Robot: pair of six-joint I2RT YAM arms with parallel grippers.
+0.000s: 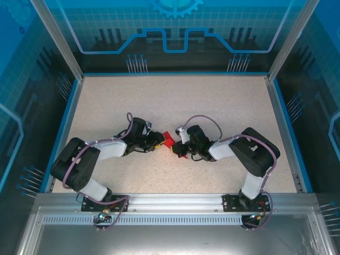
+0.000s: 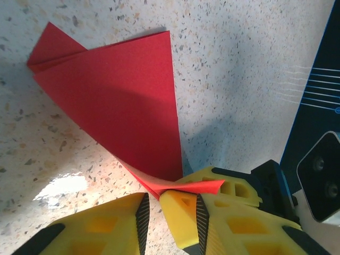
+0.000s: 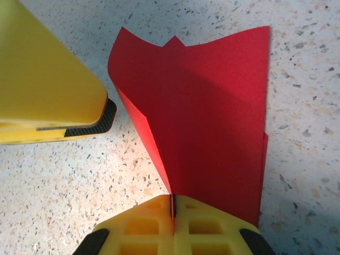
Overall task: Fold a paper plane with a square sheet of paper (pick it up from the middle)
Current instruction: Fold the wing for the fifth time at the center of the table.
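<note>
The paper [image 1: 169, 140] sat near the middle of the table [image 1: 212, 101], a little toward the near edge, between the two arms where they met. It was already partly folded: a bright red shape of layered flaps that narrowed to a point at one end, with one wide flap curving up off the surface.

The right claw [image 3: 172, 206] was pressed together on a flap's edge partway along the paper, the red sheet caught in the seam between its yellow fingers and fanning out away from them. The left claw [image 2: 154, 207] hung beside the paper, toward its wider end, its fingers a little apart with speckled tabletop showing through the gap. The side of the paper came near the mouth of the gap, but I could not tell whether it was touching either finger.

The paper looked very light and thin, stiff only along its creases and floppy across the open flaps, so it would probably bend, slide or spring open under any sideways push. It would also crumple or tear if pinched hard near a loose edge. The safest place to hold it seemed to be the layered folded part near the centre ridge, where several thicknesses lay together. The single raised flap looked a poor choice.
</note>
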